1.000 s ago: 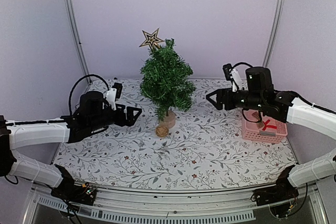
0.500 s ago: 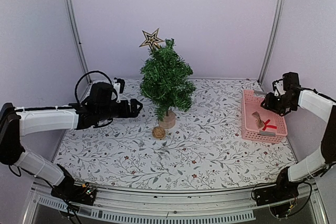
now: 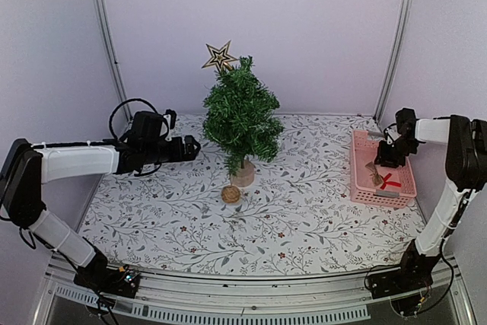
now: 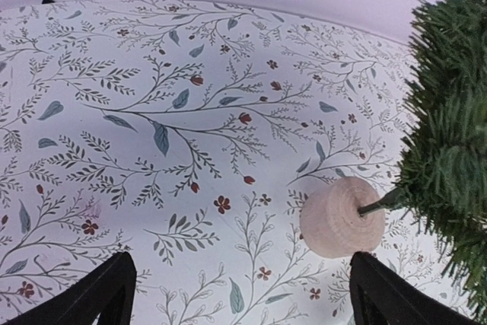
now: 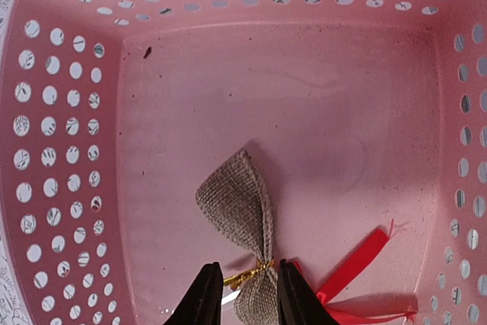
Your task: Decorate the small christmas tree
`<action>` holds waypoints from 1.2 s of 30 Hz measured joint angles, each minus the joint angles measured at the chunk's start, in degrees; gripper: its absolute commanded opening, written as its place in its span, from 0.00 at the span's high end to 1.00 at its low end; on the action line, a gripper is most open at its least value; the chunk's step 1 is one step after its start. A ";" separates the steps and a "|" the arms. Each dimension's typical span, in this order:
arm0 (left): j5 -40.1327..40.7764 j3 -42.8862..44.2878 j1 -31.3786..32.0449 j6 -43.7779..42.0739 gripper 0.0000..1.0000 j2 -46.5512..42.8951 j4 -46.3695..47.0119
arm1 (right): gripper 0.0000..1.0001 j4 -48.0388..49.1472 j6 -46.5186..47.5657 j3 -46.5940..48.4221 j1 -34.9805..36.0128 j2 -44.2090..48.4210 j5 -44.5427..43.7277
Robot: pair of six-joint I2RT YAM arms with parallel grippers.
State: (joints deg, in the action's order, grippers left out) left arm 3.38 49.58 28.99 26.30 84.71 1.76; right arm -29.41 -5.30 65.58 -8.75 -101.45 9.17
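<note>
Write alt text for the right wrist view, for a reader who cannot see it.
The right gripper straddles the gold-tied knot of a burlap bow lying on the floor of a pink perforated basket. A red ribbon lies beside the bow.

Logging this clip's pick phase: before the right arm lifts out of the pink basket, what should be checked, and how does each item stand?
1. Right gripper centred on the burlap bow: ok, its jaws flank the knot.
2. Grip firm on the bow: cannot tell.
3. Red ribbon free of the jaws: cannot tell, one end lies right beside a finger.
4. Pink basket walls away from the gripper: ok.
5. Left gripper open and apart from the small christmas tree: ok.
6. Tree upright, star on top: ok.
</note>
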 measured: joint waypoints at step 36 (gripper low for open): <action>-8.92 -2.38 -6.03 -2.54 0.01 -3.30 7.04 | 0.99 -6.71 3.39 5.77 5.35 1.14 -4.50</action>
State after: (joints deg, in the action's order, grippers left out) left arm -5.54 47.20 22.96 23.77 81.41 8.80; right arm -36.12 -1.91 71.35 -3.40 -100.31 4.67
